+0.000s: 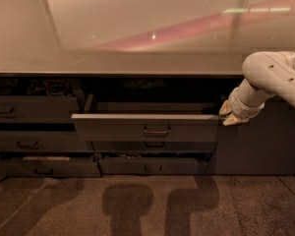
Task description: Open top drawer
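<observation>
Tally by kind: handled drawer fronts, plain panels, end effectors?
Top drawer, pulled out: 1
Other handled drawer fronts: 5
Handle-less panel: 1
End effector, at the top drawer's right end: 1
Total: 8
</observation>
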### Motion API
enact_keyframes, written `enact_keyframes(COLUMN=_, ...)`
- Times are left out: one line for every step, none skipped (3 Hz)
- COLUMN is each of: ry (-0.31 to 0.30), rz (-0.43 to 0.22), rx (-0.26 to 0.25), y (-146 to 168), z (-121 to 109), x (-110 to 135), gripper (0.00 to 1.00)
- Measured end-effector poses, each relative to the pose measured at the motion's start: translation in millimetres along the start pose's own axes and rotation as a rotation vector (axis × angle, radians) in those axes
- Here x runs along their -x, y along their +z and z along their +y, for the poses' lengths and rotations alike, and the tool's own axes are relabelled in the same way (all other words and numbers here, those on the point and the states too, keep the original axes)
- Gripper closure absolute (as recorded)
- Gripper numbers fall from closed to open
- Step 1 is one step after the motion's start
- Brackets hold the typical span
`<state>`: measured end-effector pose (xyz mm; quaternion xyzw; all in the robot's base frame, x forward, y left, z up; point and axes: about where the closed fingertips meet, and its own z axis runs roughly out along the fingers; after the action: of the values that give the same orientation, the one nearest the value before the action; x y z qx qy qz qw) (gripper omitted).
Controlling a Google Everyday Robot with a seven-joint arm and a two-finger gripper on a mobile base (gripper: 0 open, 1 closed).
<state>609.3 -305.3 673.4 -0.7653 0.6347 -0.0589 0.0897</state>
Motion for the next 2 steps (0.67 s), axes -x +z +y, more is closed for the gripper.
enact_keyframes(ry=-0.005, rz=-0.007, rx=0.001, y=0.1, z=7.0, x=0.7, gripper=1.0)
enact_keyframes(ry=-0.005, rz=-0.007, rx=0.001, y=-1.8, z=6.6, x=0.8, gripper=1.0)
